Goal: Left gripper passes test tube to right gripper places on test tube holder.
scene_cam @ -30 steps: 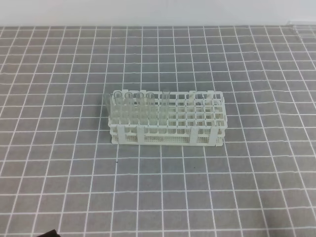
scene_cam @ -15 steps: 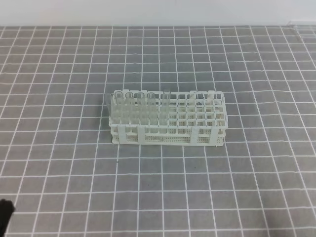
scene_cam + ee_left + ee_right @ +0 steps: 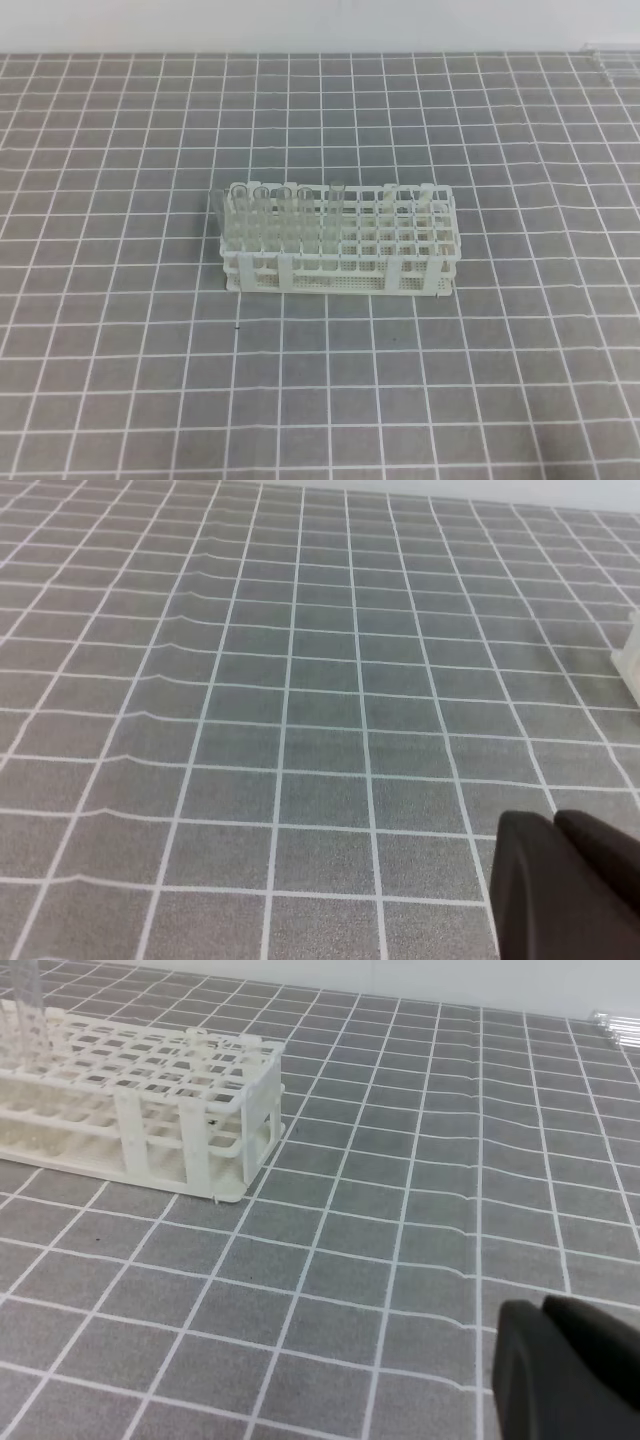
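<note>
1. Bench [image 3: 480,380]: grey cover with a white grid of lines; pale wall along the far edge in the high view.
2. Test tube holder [image 3: 400,262]: white tiered rack, long side facing the camera, standing near the middle of the bench. Seen also from the right wrist view at upper left [image 3: 190,1090]; only a white corner of it shows at the right edge of the left wrist view [image 3: 632,655].
3. Test tubes [image 3: 275,215]: clear, upright, crowded into the holder's left part, rims above the top grid. Which one is the test tube of the task I cannot tell. None stand along the back row towards the right. The holder's front right holes hold nothing.
4. Left gripper [image 3: 555,825]: black fingers clenched together, nothing between them, low over bare bench, well apart from the holder. Out of the high view.
5. Right gripper [image 3: 545,1310]: black fingers likewise pressed together, nothing held, over the bench to the right of the holder. Out of the high view.
6. Clear object [image 3: 615,58] at the far right corner; too small to identify.
</note>
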Robot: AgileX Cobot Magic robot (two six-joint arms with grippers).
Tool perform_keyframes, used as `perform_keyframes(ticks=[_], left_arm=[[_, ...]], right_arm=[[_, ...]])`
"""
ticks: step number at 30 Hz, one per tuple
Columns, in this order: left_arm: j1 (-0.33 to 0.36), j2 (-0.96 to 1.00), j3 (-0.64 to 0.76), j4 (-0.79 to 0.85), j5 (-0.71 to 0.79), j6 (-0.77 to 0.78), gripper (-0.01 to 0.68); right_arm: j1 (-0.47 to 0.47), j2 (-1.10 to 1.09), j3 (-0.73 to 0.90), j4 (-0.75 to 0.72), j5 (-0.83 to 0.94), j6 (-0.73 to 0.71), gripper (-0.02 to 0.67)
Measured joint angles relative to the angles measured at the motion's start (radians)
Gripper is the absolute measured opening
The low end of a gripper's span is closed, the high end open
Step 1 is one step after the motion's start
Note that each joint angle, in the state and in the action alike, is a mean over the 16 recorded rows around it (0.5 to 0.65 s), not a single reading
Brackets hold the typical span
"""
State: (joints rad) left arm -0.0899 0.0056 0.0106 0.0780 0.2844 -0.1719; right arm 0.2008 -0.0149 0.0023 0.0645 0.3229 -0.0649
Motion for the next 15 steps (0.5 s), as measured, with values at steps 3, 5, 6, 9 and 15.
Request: perform_keyframes(ticks=[3,5,6,9,15], left_arm=[[0.011,-0.003,0.0,-0.008,0.016,0.014,-0.001],[0.013,-0.005,0.0,-0.009,0.022,0.017,-0.001],[0.013,-0.007,0.0,-0.01,0.025,0.016,-0.001],[0.013,-0.014,0.0,-0.012,0.028,0.013,-0.001],[0.013,-0.029,0.002,-0.016,0.028,0.011,-0.001]], right_arm=[[0.0,0.0,0.0,0.0,0.0,0.0,-0.013],[0.0,0.0,0.0,0.0,0.0,0.0,-0.013],[0.0,0.0,0.0,0.0,0.0,0.0,-0.013],[0.0,0.0,0.0,0.0,0.0,0.0,-0.013],[0.0,0.001,0.0,0.0,0.0,0.0,-0.013]])
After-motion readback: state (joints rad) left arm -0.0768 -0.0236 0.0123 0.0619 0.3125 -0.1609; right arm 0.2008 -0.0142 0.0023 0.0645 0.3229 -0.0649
